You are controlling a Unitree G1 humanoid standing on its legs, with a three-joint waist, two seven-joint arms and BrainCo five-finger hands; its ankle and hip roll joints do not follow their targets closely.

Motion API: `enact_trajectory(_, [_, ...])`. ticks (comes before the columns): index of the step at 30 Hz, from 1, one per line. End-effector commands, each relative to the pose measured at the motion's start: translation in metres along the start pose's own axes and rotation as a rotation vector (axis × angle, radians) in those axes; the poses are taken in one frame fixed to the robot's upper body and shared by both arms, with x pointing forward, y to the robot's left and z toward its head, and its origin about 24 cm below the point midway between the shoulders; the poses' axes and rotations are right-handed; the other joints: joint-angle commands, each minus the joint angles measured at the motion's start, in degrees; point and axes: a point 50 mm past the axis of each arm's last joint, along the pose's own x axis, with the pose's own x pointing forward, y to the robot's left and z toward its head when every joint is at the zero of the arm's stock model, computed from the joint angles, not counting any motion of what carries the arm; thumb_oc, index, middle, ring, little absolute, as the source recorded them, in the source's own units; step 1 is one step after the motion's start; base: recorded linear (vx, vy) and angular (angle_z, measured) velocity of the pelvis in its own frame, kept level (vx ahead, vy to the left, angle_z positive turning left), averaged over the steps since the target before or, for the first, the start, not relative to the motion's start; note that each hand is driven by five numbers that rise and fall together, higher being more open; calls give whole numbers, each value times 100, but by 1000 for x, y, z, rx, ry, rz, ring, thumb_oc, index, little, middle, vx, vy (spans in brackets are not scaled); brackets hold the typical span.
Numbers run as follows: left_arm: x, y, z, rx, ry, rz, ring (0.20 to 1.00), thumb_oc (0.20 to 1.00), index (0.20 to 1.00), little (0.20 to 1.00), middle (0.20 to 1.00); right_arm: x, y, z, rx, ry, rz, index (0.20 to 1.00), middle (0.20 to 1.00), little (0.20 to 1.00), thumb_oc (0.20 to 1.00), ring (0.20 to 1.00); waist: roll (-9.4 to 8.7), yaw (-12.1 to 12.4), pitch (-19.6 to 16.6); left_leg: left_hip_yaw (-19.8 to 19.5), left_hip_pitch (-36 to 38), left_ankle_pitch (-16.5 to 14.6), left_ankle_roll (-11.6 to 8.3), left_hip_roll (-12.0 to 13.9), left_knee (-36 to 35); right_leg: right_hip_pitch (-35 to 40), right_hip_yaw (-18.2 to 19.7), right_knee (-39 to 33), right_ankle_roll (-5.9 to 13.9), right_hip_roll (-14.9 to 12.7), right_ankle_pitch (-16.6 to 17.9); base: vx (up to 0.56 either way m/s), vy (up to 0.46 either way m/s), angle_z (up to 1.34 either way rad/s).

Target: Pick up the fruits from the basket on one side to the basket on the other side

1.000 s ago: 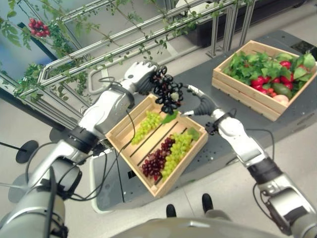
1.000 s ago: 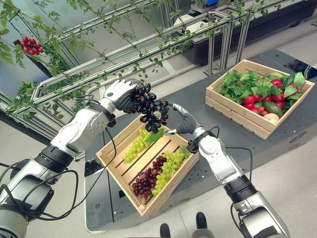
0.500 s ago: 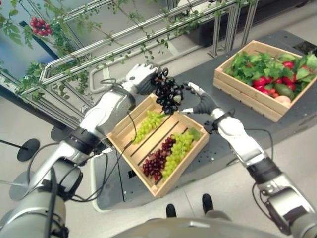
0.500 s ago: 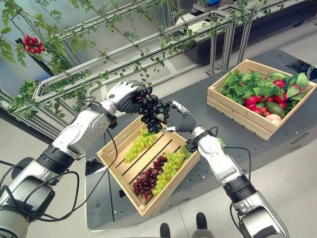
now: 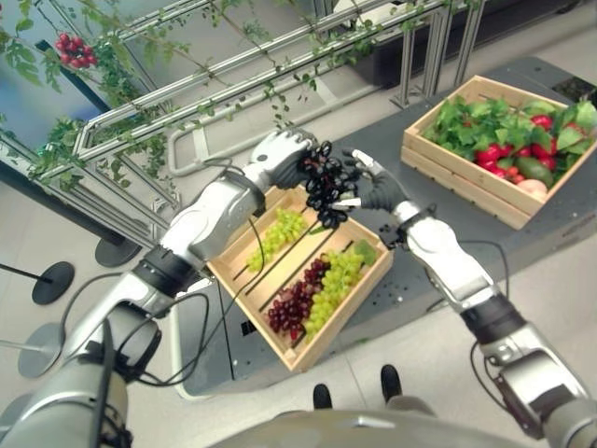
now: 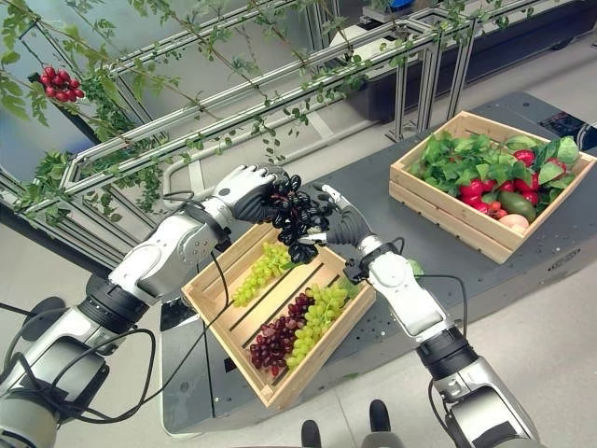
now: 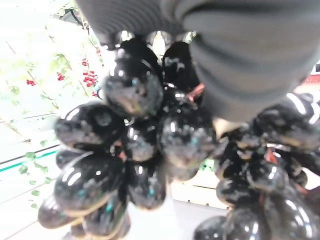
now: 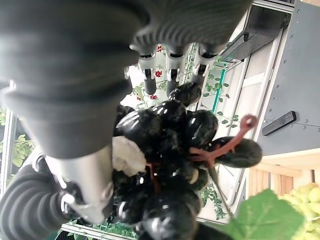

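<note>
Both eye views look steeply down from the robot's head onto the dark bench (image 6: 550,233), taking the slatted grape crate (image 6: 238,331) as landmark. They share nearly everything: that crate near the middle, the vegetable crate (image 6: 438,201) well to its right, the vine-hung metal rails (image 6: 280,93) beyond it, and the floor (image 6: 550,364) nearer the robot. The left wrist view looks along the left hand (image 7: 250,55) from very close at a black grape bunch (image 7: 130,140) held above the grape crate's far edge. The right wrist view faces the same bunch from the opposite side, just as near, past the right hand (image 8: 60,85).
</note>
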Motion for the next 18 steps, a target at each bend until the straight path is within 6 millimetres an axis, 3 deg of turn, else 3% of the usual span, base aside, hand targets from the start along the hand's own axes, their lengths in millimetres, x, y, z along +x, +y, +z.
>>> enact_trajectory(1, [-2,22,-9,23,-1,71,200,200,200,200,200,17,4,40,59,-187,4,1000,1000,1000,1000,1000,-487,79,-464,31,103,-429,104,-411,112,285,133,21,563,-331,-557,0,0,0])
enact_trajectory(11, [-17,36,-30,105,29,64,200,200,200,200,200,29,8,44,3,-181,23,1000,1000,1000,1000,1000,-490,166,-480,10,129,-438,86,-400,113,325,93,21,552,-323,-569,0,0,0])
enact_trajectory(18, [-29,46,-57,146,120,60,200,200,200,200,200,17,6,50,8,-243,27,1000,1000,1000,1000,1000,-480,140,-478,12,157,-470,67,-379,87,353,66,21,569,-321,-621,9,-4,0])
